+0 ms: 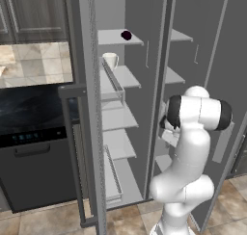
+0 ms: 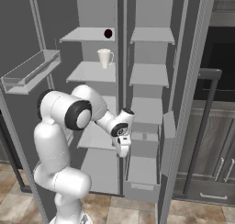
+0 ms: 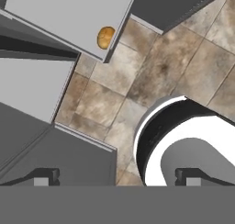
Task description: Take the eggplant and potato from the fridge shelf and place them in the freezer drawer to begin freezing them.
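Observation:
The eggplant (image 1: 126,35) (image 2: 108,33), a small dark lump, sits on the top fridge shelf. In the hand view the tan-orange potato (image 3: 106,37) lies inside the grey freezer drawer (image 3: 59,12), close to one corner. The drawer (image 2: 142,186) is pulled out at the bottom of the right-hand compartment. My gripper (image 2: 123,153) (image 3: 117,177) points downward, open and empty. It hangs just left of the drawer and above it, far below the eggplant. In the left base view my own arm hides the hand.
A white cup (image 1: 110,60) (image 2: 105,58) stands one shelf below the eggplant. A see-through bin (image 2: 30,71) hangs on the open left door. A dark oven front (image 1: 34,152) flanks the fridge on the left. Tiled floor (image 3: 183,71) lies beneath.

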